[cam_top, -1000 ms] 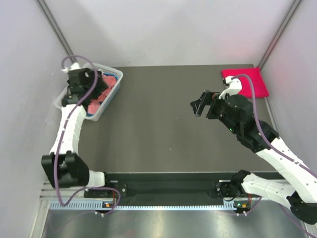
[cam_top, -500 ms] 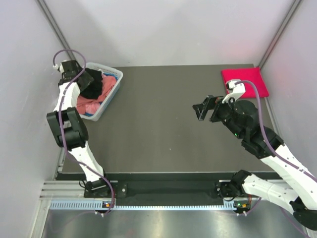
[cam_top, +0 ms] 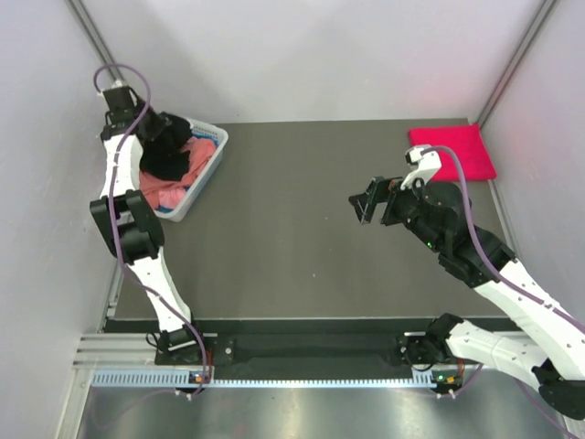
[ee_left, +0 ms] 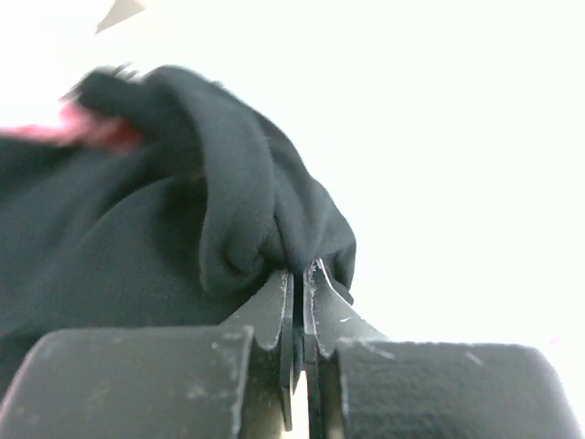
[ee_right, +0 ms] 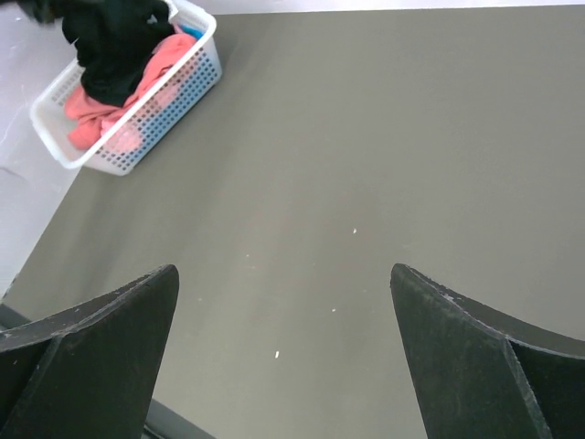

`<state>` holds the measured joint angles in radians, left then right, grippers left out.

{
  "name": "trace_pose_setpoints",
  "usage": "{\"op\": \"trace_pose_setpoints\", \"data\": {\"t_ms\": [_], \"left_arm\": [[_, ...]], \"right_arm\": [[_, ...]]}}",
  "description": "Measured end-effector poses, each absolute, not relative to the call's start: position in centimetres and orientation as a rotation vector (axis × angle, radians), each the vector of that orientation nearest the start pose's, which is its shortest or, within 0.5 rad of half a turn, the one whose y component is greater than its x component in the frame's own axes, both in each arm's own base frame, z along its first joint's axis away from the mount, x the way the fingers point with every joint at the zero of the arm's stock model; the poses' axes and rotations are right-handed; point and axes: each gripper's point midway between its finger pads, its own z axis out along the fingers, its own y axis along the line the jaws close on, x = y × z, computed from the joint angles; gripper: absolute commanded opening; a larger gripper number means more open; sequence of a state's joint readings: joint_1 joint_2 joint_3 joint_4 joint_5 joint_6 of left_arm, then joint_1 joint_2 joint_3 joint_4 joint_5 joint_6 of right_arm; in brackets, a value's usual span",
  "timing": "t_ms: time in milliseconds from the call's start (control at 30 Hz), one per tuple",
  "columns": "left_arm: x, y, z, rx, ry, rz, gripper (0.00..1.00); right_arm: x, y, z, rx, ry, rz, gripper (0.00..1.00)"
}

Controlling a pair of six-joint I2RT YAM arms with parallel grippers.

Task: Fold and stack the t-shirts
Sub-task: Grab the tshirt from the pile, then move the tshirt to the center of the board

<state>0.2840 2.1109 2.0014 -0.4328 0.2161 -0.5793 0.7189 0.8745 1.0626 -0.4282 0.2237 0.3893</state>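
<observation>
On the dark worktop (cam_top: 302,238), the left tool (ee_left: 300,272) pinched a bunched fold of the black t-shirt (cam_top: 166,163) over the white basket (cam_top: 203,187) (soft, light cloth, probably better gripped at a shoulder), while the right tool (ee_right: 281,271) stood spread, well apart from it.

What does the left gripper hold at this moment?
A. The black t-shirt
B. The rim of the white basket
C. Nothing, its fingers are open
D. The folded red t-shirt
A: in the left wrist view the left gripper has its fingers shut on a bunched fold of the black t-shirt, which hangs over the white basket in the top view.
</observation>
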Motion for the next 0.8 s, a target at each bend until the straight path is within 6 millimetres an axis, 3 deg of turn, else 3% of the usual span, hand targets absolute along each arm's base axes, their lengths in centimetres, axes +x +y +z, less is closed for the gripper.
{"op": "trace_pose_setpoints", "data": {"t_ms": [100, 233, 333, 433, 500, 533, 600, 667, 700, 733, 767, 800], "left_arm": [[59.3, 8.6, 27.8, -0.676, 1.873, -0.527, 0.00], [57.3, 3.7, 37.3, -0.532, 1.718, -0.691, 0.00], [54.1, -0.7, 45.5, -0.395, 1.576, -0.835, 0.00], [48.9, -6.4, 53.3, -0.213, 1.433, -0.981, 0.00], [45.3, -10.7, 56.3, -0.090, 1.374, -1.068, 0.00], [43.0, -13.6, 57.1, -0.019, 1.363, -1.130, 0.00], [39.2, -17.9, 56.7, 0.081, 1.369, -1.235, 0.00], [36.1, -21.3, 53.6, 0.141, 1.439, -1.328, 0.00], [35.1, -22.4, 51.5, 0.151, 1.476, -1.356, 0.00], [35.0, -23.4, 46.5, 0.124, 1.584, -1.379, 0.00], [33.7, -24.3, 45.1, 0.137, 1.619, -1.406, 0.02], [33.2, -25.2, 40.8, 0.127, 1.701, -1.423, 0.15]], "right_arm": [[24.9, 19.1, 32.5, -0.147, 1.837, 0.604, 1.00], [24.7, 19.6, 32.8, -0.162, 1.828, 0.633, 1.00], [24.7, 19.4, 32.7, -0.157, 1.839, 0.626, 1.00], [24.9, 19.0, 32.8, -0.135, 1.844, 0.603, 1.00], [24.9, 18.5, 32.8, -0.113, 1.847, 0.585, 1.00], [24.9, 18.3, 32.7, -0.103, 1.852, 0.577, 1.00], [24.9, 17.7, 32.3, -0.081, 1.866, 0.550, 1.00], [24.9, 17.3, 32.1, -0.064, 1.877, 0.531, 1.00], [24.9, 17.1, 32.0, -0.053, 1.882, 0.521, 1.00], [24.9, 16.9, 31.9, -0.046, 1.886, 0.511, 1.00], [24.9, 16.7, 31.8, -0.035, 1.888, 0.502, 1.00], [25.0, 16.5, 31.8, -0.024, 1.888, 0.493, 1.00]]}}
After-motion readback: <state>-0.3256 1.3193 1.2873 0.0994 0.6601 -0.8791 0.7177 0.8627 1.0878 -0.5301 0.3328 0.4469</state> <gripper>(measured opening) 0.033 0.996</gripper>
